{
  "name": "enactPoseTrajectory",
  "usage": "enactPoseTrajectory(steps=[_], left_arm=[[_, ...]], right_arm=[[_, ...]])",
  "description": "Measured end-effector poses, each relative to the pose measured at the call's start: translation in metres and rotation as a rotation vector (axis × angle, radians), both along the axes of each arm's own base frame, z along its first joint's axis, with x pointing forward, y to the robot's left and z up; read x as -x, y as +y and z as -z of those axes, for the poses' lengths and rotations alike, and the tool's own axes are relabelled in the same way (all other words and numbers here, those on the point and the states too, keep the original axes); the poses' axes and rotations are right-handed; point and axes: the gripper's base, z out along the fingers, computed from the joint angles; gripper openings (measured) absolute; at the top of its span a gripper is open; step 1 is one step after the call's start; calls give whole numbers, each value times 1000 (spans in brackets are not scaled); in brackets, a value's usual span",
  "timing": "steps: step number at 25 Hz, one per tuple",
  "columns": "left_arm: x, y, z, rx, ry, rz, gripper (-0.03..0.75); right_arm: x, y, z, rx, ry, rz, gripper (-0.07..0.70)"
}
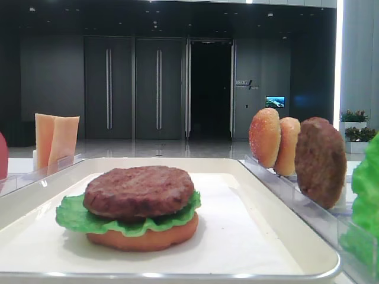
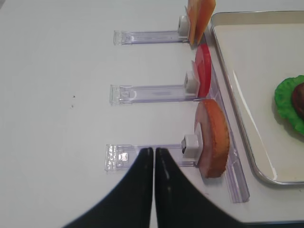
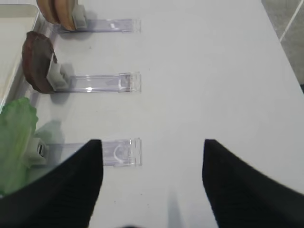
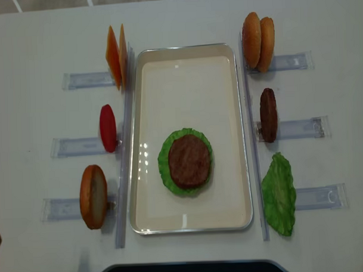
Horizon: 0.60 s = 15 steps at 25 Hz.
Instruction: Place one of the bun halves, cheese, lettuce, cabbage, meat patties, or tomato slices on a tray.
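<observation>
Tray: cream, smooth, glossy raised rim. Patty on top of stack: dark brown, rough, bumpy, matt. Lettuce under it: bright green, frilly, slight plastic sheen. Bottom bun: orange, smooth. Upright speckled bun: grainy top. Tomato slice: red, matt. Cheese: pale orange, smooth. Holder racks: clear glossy plastic. Bench: white, matt. Right fingers: black, finely ribbed, matt

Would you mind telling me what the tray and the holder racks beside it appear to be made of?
The tray looks like cream plastic or enamelled metal with a glossy finish: its raised rim throws bright highlights. Which of the two, the look leaves open. The holder racks look like clear hard plastic, perhaps acrylic: the white table shows straight through them and their edges glint.
</observation>
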Motion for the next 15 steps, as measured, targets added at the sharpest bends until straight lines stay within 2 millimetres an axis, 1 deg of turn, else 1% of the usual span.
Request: enactPoseTrajectory(steps=[7, 15], left_arm=[[0, 0, 0, 0, 0, 0, 0], [0, 0, 0, 0, 0, 0, 0]], right_arm=[[6, 2, 1, 2, -49, -24, 461], [7, 2, 1, 2, -54, -26, 461]])
